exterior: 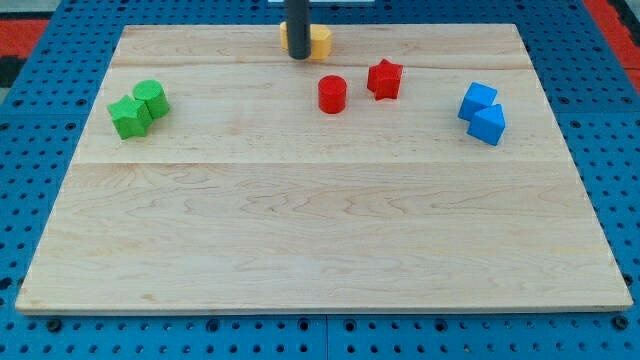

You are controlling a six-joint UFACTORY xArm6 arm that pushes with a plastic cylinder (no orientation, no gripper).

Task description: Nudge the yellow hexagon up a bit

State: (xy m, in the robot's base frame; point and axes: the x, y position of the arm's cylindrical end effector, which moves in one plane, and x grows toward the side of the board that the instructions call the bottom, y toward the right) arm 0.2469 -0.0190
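Our bare rod grasps nothing, my tip (299,57) resting against the lower left of the yellow hexagon (316,40) near the board's (300,240) top edge; it looks light, rigid and slippery, best pushed centrally from below.

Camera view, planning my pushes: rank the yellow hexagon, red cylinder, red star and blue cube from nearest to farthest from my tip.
1. Yellow hexagon, touching my tip, at its right.
2. Red cylinder, below-right.
3. Red star, farther right.
4. Blue cube, far right.
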